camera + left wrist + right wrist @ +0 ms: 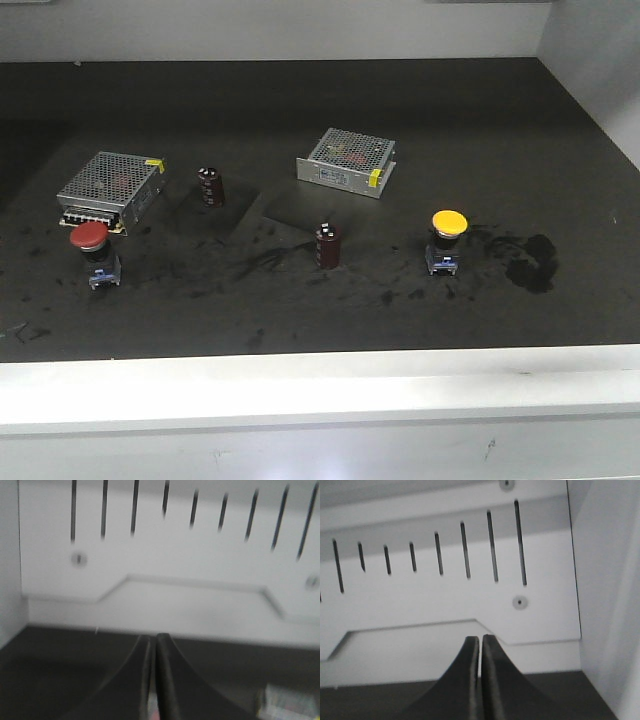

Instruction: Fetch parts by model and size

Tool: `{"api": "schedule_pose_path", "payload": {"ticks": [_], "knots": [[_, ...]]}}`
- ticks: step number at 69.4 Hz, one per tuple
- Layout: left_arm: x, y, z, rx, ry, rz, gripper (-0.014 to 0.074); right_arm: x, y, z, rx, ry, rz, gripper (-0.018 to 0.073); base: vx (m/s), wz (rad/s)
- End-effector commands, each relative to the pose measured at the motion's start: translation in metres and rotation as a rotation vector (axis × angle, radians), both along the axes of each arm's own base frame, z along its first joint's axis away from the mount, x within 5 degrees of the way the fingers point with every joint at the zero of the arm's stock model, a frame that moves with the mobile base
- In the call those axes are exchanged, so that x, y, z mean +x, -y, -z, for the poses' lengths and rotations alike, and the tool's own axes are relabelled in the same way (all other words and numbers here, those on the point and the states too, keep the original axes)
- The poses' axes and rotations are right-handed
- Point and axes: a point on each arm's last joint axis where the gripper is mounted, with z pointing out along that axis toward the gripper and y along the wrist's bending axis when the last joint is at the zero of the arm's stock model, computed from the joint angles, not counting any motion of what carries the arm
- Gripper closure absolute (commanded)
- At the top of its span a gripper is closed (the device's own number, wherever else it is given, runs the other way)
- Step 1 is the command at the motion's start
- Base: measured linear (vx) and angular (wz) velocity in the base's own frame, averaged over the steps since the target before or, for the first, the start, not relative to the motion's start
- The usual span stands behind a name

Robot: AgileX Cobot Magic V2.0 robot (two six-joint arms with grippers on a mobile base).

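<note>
Front-facing view: red button (88,240), yellow button (449,224) (domed caps) on scuffed black mat (300,110); left hand (152,639), right hand (480,640) pressed together.

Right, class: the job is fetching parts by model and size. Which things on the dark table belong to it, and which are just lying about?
Belong to the job:
red-capped mushroom-head push button
yellow-capped mushroom-head push button

left silver mesh metal box
right silver mesh metal box
left dark brown cylinder
right dark brown cylinder

Just lying about:
nothing
</note>
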Motion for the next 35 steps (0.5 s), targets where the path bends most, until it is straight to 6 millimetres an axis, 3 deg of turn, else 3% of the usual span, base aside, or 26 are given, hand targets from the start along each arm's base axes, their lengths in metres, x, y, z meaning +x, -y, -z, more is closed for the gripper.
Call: {"api": "schedule_pose_path", "payload": {"ticks": [1, 9, 17, 27, 35], "knots": [[0.018, -0.001, -0.004, 0.049, -0.026, -0.001, 0.055, 0.016, -0.002, -0.008, -0.01, 0.021, -0.005, 0.0562, 0.0, 0.0], [0.039, -0.001, 0.011, 0.078, -0.159, 0.004, 0.0461, 0.036, -0.003, 0.005, -0.019, -0.087, 0.001, 0.0545, 0.0, 0.0], [0.054, -0.002, 0.023, 0.074, -0.259, 0.008, 0.0312, 0.048, -0.004, 0.017, -0.026, -0.178, 0.007, 0.0491, 0.0, 0.0], [0.07, -0.002, 0.037, 0.065, -0.373, 0.014, 0.0097, 0.058, -0.004, 0.028, -0.033, -0.27, 0.014, 0.0331, 0.0, 0.0], [0.079, -0.002, 0.047, 0.062, -0.453, 0.017, -0.004, 0.065, -0.004, 0.037, -0.038, -0.336, 0.019, 0.0131, 0.0, 0.0]]}}
